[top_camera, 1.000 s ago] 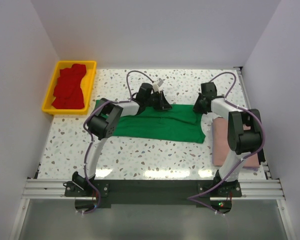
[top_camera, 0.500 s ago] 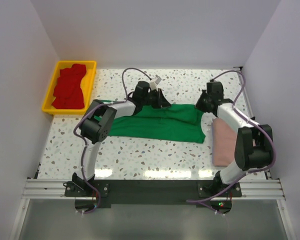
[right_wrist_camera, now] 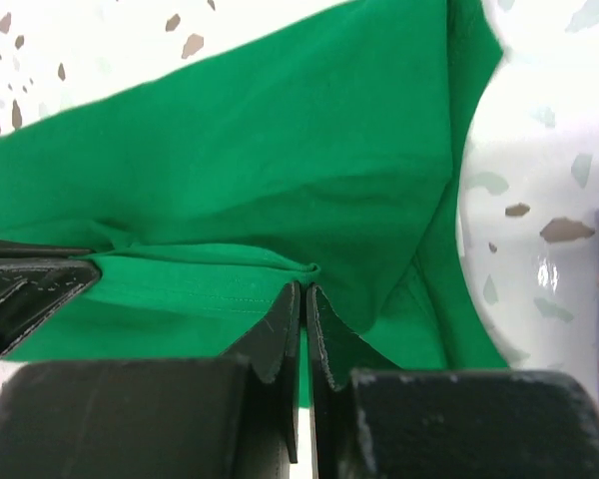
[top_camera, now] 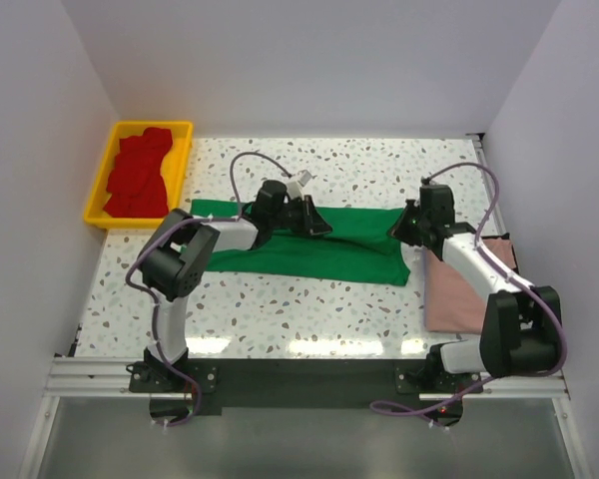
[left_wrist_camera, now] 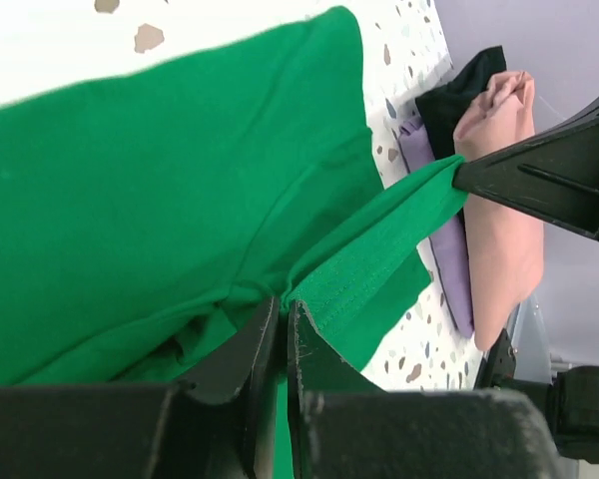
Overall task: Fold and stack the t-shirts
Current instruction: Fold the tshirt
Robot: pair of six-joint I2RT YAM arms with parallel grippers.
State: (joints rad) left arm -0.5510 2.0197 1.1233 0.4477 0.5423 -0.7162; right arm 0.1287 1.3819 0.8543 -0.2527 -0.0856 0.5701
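Both pairs of jaws pinch the one green t-shirt (top_camera: 349, 251); one pink t-shirt (top_camera: 454, 299) lies beside.

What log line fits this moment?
left pincer: shut on green shirt | right pincer: shut on green shirt | pink shirt: right side | red shirts: in tray

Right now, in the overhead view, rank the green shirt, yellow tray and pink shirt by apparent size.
Largest: green shirt.
Then yellow tray and pink shirt, alike; right arm partly hides the shirt.
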